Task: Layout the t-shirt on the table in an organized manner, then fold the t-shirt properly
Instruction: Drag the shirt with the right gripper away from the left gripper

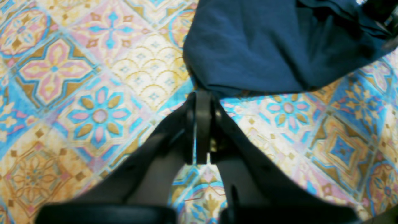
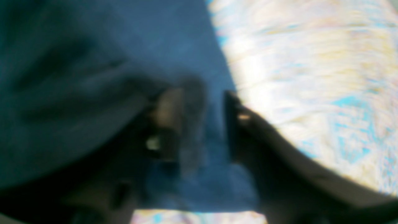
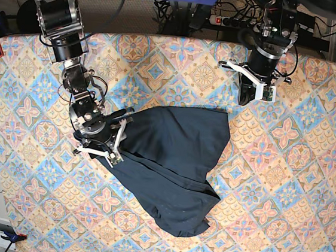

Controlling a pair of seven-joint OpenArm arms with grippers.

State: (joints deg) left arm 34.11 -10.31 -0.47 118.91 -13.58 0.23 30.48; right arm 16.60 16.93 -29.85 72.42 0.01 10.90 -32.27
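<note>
The limp, light t-shirt lies rumpled mid-table, best pinched at an edge; the right gripper, at its rim, seems parted in the blur, and the left gripper, beside its corner, is clenched empty.

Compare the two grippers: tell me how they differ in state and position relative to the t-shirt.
The left gripper is shut and empty, just off the t-shirt corner over bare table. The right gripper has its jaws apart, with navy cloth between them at the shirt's edge. Both are dark and point down at the table.
</note>
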